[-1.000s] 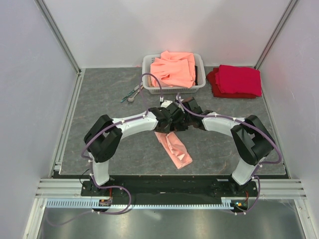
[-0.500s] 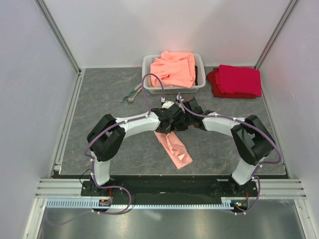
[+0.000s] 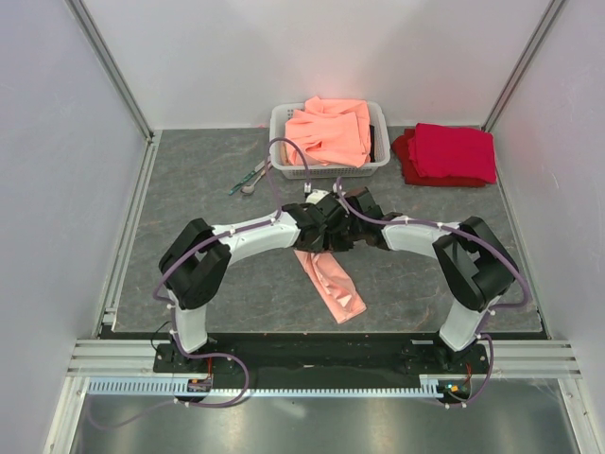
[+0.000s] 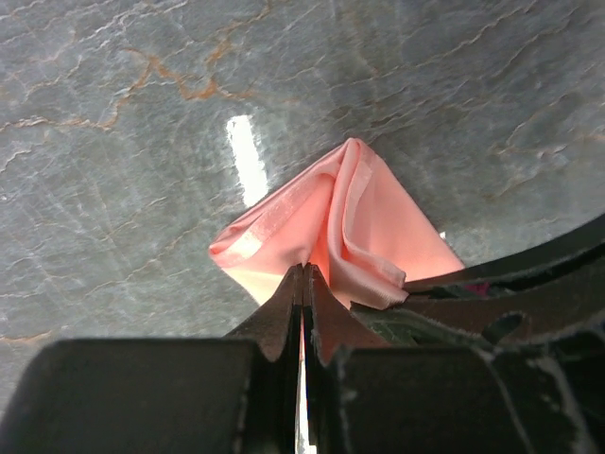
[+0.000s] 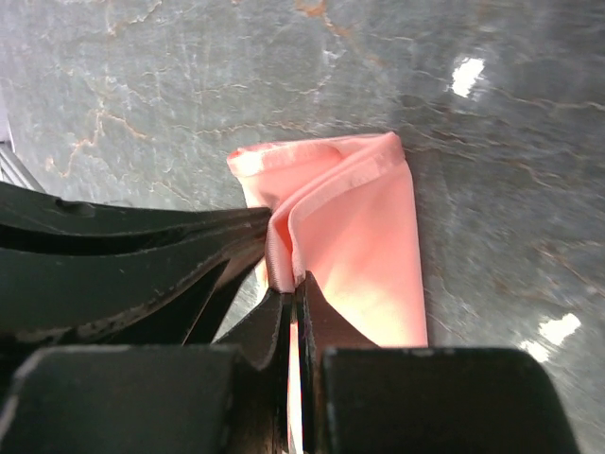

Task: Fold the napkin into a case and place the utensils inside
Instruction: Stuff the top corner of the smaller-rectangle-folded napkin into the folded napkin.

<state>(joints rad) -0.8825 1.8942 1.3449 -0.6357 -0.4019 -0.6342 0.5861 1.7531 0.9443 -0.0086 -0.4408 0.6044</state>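
Napkin point(image 3: 333, 284): pale pink, folded into a long narrow strip on the surface point(image 3: 189, 208) between the two arms. Its near end lies free toward the bases and its far end runs up under the two pincers.
Left pincer point(image 4: 302, 276): clenched on a thin edge of the napkin. The wrist view shows the jaws pressed together, with cloth fanning out from the tips.
Right pincer point(image 5: 291, 282): clenched on a folded hem of the same end. It sits just beside the left one, with the two heads crowded together over the strip's far end.
Reason for the grip: two holds side by side on one edge suggest the arms mean to draw apart and spread the cloth flat.
Progress: early, by my judgement. The napkin is folded lengthwise and nothing lies inside.
Risk: each hold is thin, so a pull could slip a hem free or drag the whole cloth.
Utensils point(image 3: 250, 177): lying together on the surface beyond the left arm, well apart from the napkin and left of the basket. They are out of the folding space and untouched.
Basket point(image 3: 281, 118): white, at the far edge, heaped with orange cloths point(image 3: 331, 132).
Red cloths point(image 3: 452, 151): stacked just right of the basket.
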